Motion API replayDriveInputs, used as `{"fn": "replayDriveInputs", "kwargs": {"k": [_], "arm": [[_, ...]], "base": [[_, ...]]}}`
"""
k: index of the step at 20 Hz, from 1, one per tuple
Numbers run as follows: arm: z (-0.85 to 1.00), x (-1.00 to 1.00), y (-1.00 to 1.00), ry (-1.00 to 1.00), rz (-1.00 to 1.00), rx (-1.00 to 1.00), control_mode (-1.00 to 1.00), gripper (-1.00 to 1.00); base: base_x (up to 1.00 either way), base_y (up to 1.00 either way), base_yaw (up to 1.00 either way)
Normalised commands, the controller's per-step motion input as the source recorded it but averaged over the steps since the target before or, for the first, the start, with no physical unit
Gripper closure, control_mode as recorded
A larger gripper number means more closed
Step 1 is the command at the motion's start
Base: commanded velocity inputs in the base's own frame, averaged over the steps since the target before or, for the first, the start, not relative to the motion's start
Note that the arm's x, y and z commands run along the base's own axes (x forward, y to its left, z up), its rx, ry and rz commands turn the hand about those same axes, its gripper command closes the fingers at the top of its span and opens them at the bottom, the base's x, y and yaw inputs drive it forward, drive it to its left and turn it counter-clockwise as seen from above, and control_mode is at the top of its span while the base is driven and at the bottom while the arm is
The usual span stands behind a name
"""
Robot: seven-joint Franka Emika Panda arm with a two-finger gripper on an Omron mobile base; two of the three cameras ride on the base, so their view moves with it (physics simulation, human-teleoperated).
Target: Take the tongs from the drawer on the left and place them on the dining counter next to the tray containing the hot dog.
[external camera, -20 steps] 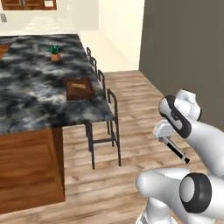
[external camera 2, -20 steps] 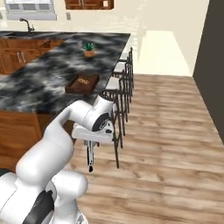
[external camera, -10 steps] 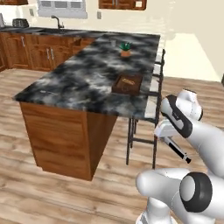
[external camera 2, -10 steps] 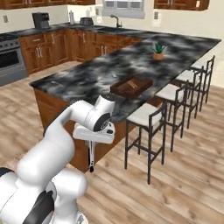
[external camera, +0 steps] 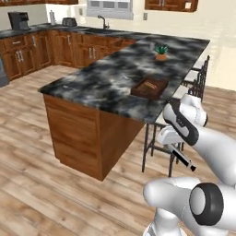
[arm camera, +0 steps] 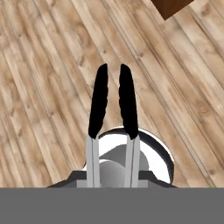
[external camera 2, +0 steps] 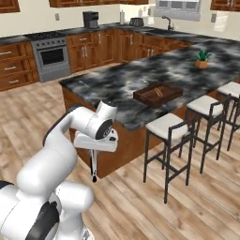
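My gripper (external camera: 171,144) (external camera 2: 95,146) is shut on the tongs (external camera: 182,160) (external camera 2: 94,165), a slim silvery utensil that hangs down over the floor with its black end lowest. In the hand view the tongs (arm camera: 111,103) reach forward as two black-tipped arms above the wooden planks. The dining counter (external camera: 103,80) (external camera 2: 136,77) stands ahead with its marbled top. On it, near the stool side, sits the dark wooden tray (external camera: 159,89) (external camera 2: 143,96) holding the hot dog (external camera: 149,85) (external camera 2: 159,91). The gripper is low, short of the counter's edge. Which far cabinet front is the drawer I cannot tell.
Stools (external camera 2: 171,127) (external camera: 196,82) line the counter's right side. A potted plant (external camera: 161,51) (external camera 2: 202,58) stands farther along the top. A stove (external camera 2: 51,56), a coffee machine (external camera: 18,20) and wall cabinets (external camera: 69,48) run along the back. Open wooden floor (external camera: 27,138) lies to the left.
The whole picture has swung: the base has moved, so the counter's near end and the back kitchen now face the cameras. The arm keeps its pose with the tongs held.
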Motion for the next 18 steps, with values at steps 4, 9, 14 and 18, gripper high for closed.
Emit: {"fn": "replayDriveInputs", "kwargs": {"k": [4,9,14,18], "arm": [[0.00,0.00,0.00,0.00,0.00,0.00,1.00,1.00],[0.00,0.00,0.00,0.00,0.00,0.00,1.00,1.00],[0.00,0.00,0.00,0.00,0.00,0.00,1.00,1.00],[0.00,0.00,0.00,0.00,0.00,0.00,1.00,1.00]], "base": [[0.00,-0.93,0.31],[0.00,-0.85,0.39],[0.13,-0.57,0.37],[0.18,-0.51,0.35]]}}
